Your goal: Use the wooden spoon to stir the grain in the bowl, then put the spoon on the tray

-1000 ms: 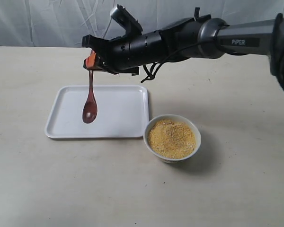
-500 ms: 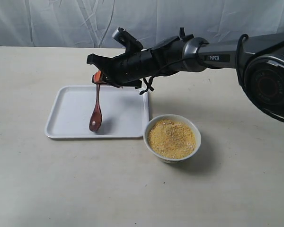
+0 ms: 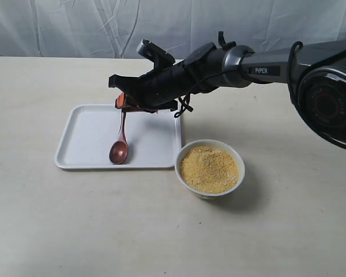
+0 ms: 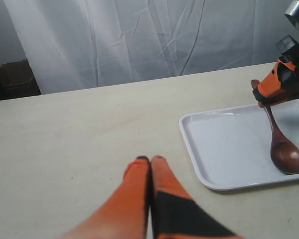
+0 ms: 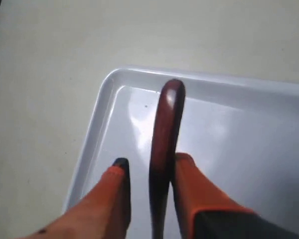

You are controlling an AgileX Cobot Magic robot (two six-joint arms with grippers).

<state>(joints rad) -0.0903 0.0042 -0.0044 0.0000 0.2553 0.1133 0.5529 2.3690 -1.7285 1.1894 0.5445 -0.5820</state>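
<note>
The wooden spoon (image 3: 119, 151) rests its oval bowl on the white tray (image 3: 86, 130), and its handle slants up between the fingers of my right gripper (image 3: 122, 103). In the right wrist view the spoon (image 5: 167, 119) leans against one finger, and a gap shows to the other, so the right gripper (image 5: 151, 160) is open. The white bowl (image 3: 210, 193) of yellow grain (image 3: 210, 168) stands just off the tray's near right corner. My left gripper (image 4: 150, 159) is shut and empty over bare table to the left of the tray (image 4: 224, 149). From there the spoon (image 4: 286, 157) shows too.
A white curtain (image 3: 75, 29) hangs behind the beige table (image 3: 161, 231). The right arm (image 3: 265, 55) reaches across above the tray's far right corner. The left arm does not show in the exterior view.
The right gripper has come down over the tray. The spoon, hanging free a second ago, now has its bowl resting on the tray and leans more. The jaws have parted.
</note>
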